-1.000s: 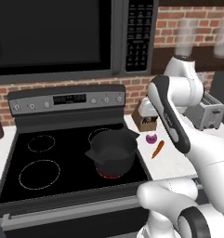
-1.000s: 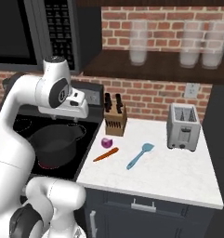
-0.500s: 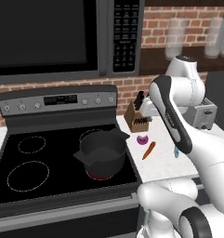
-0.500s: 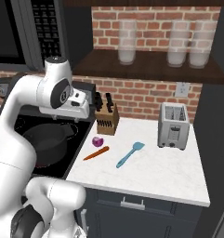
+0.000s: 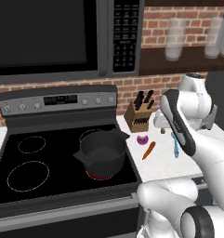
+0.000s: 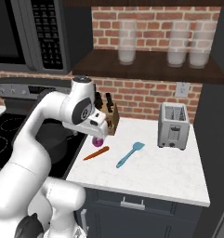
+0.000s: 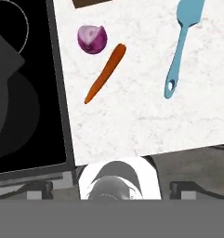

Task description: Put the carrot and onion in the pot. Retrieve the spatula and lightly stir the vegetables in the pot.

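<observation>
A: On the white marble tabletop, what lies there?
B: The slim orange carrot, touching nothing, beside the magenta-purple onion; the light-blue spatula well right.
A: The pot?
B: The dark round pot sits on the black stove.
A: The fingers?
B: Spread wide, holding nothing.

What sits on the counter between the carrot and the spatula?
Nothing: in the hand view, bare white marble counter separates the carrot from the spatula. The onion lies beyond the carrot.
</observation>
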Robot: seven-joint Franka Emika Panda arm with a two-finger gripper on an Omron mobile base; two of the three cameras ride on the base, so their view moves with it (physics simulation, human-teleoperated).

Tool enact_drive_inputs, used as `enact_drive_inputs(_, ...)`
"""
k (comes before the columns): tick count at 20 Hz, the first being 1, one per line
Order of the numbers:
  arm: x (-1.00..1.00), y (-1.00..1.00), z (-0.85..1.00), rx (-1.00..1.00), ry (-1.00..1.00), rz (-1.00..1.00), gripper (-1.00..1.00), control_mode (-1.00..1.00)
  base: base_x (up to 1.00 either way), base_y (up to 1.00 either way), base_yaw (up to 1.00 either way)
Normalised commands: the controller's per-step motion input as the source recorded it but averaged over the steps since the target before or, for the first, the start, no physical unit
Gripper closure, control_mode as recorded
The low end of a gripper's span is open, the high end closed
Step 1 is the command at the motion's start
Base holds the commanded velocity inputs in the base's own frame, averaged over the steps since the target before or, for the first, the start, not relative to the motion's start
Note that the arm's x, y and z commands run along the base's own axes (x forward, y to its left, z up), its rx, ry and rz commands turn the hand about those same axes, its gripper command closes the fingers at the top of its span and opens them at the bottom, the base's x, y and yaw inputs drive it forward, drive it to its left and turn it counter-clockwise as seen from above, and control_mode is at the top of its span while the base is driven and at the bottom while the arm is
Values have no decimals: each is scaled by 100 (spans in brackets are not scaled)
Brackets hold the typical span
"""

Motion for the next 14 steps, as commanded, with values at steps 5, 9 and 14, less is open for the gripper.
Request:
enact_drive_inputs(5, 72, -25, -100, 9, 21, -36, -100, -100, 0, 0, 0)
enact_drive_inputs(9, 100, 0, -83, 11, 13, -26, -100, -100, 0, 0, 0)
enact_drive_inputs(14, 93, 0, -57, 2, 11, -15, -100, -100, 0, 0, 0)
